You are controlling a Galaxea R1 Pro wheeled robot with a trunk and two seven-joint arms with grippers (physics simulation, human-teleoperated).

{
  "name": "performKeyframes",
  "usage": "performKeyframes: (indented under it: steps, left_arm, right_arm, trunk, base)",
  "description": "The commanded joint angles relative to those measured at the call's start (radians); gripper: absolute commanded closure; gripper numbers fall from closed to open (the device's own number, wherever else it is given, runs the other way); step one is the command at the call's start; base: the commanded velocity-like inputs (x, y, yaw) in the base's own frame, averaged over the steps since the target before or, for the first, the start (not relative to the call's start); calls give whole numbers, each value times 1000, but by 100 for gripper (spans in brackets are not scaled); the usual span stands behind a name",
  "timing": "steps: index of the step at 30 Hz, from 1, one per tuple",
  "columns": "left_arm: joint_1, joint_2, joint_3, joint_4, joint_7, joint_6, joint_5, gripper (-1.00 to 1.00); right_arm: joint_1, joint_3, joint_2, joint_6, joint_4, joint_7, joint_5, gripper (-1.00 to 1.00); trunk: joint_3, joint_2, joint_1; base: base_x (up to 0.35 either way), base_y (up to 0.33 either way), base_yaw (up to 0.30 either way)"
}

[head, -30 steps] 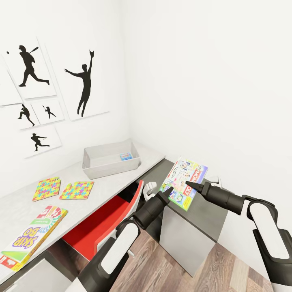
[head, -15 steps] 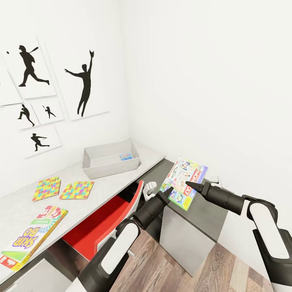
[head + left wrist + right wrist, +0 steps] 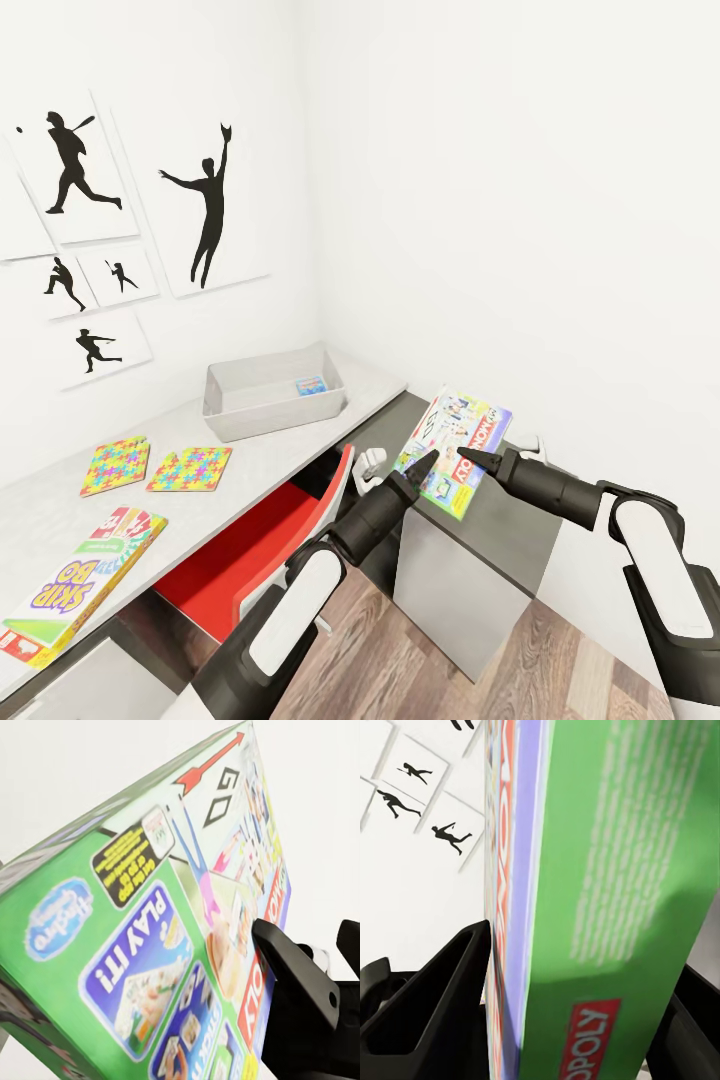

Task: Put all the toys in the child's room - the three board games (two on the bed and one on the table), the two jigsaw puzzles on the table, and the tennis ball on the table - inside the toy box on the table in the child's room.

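My right gripper [image 3: 466,456] is shut on the white-and-green Monopoly board game [image 3: 458,440], holding it tilted in the air above the dark side cabinet [image 3: 500,535]. In the right wrist view the box's green edge [image 3: 615,892] sits between both fingers [image 3: 442,997]. My left gripper [image 3: 420,472] is open at the box's lower corner, with one finger [image 3: 296,990] lying over its printed face [image 3: 150,937]. The toy box [image 3: 240,412] stands on the table [image 3: 50,505] and holds the small blue board game [image 3: 311,386]. Two jigsaw puzzles [image 3: 116,465] [image 3: 190,468] and the Skip-Bo board game [image 3: 80,580] lie on the table.
A red chair [image 3: 260,555] is tucked under the table beside my left arm. White walls close the corner behind the toy box, with black athlete posters [image 3: 205,205] on the left one. Wood plank floor [image 3: 450,660] lies below the cabinet.
The left gripper has opened: one finger now stands up across the Monopoly box's face. The right arm and the box have not moved.
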Motion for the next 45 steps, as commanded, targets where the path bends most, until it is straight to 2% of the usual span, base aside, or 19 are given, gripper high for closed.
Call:
performKeyframes:
  steps: [1, 18, 24, 27, 28, 33, 38, 45]
  left_arm:
    - [-1, 0, 1, 0, -3, 6, 12, -100]
    - [-19, 1, 1, 1, 0, 15, 13, -100]
    - [-29, 7, 10, 1, 48, 33, 35, -100]
    - [-34, 13, 29, -1, 117, 66, 81, -100]
    - [-34, 13, 29, -1, 117, 66, 81, -100]
    - [-39, 22, 62, -32, 194, 118, 133, -100]
    - [-40, 27, 73, -65, 218, 146, 152, -100]
    - [-41, 35, 85, -81, 230, 175, 161, -100]
  right_arm:
    - [-1, -1, 0, 3, 0, 10, 20, 100]
    - [-2, -2, -1, 3, 0, 10, 19, 100]
    - [-3, -14, -3, 4, 5, 9, 19, 100]
    - [-3, -58, -5, 5, 12, 9, 19, 100]
    - [-3, -58, -5, 5, 12, 9, 19, 100]
    - [-4, -145, -3, 9, 42, 8, 17, 100]
    - [-4, -177, -7, 9, 68, 8, 15, 100]
    - [-3, -200, -6, 6, 83, 9, 13, 100]
  trunk:
    - [-2, -2, 1]
    - [-2, -2, 1]
    - [-2, -2, 1]
    - [-2, -2, 1]
    - [-2, -2, 1]
    - [-2, -2, 1]
    - [-2, -2, 1]
    - [-2, -2, 1]
  base:
    - [0, 0, 0]
    - [0, 0, 0]
    - [0, 0, 0]
    - [0, 0, 0]
    - [0, 0, 0]
    - [0, 0, 0]
    - [0, 0, 0]
    - [0, 0, 0]
